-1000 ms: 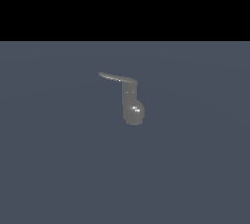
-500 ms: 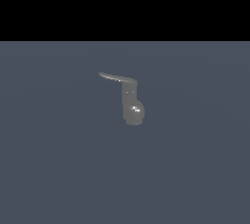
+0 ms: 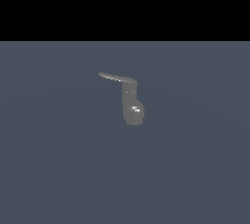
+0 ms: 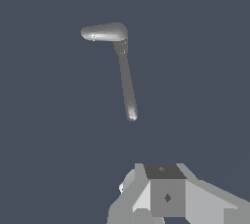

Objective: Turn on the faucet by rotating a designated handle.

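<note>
So nothing's changed lately: the faucet [image 3: 132,106] sits mid-bench, its handle [image 3: 117,78] unturned, well apart from the end effector [image 4: 163,196] (can't tell if it's open or closed). Task's barely started.

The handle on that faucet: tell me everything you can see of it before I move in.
The handle is a thin, flat, slightly curved grey lever with a metallic look. It joins the top of the faucet and projects sideways toward the exterior view's left, close to level, ending in a narrow free tip. In the wrist view it shows as a short, broad paddle with a glossy rounded end. Nothing touches it except the faucet; the gripper is well clear of it.
</note>
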Motion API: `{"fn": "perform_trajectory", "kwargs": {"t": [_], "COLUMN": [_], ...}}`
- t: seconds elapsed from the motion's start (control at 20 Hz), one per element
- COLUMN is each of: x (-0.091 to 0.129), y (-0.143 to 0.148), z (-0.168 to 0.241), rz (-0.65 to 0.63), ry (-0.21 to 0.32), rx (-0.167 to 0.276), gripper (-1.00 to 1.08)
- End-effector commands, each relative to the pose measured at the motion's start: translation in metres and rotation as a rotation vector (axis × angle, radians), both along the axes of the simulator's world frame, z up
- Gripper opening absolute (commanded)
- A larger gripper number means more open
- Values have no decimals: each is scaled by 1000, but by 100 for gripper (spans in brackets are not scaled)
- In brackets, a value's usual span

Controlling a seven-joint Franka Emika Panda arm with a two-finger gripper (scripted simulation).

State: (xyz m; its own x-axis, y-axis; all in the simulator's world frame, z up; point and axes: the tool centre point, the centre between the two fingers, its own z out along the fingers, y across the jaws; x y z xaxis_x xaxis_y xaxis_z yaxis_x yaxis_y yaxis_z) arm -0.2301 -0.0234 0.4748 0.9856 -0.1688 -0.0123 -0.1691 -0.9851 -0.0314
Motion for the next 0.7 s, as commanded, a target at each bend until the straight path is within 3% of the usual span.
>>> {"fn": "perform_trajectory", "kwargs": {"t": [0.0, 0.65], "x": [12, 103], "y": [3, 25], "z": [-4, -50], "rz": [-36, -343], "ry": [5, 65], "rx": [20, 124], "gripper": [-100, -100]}}
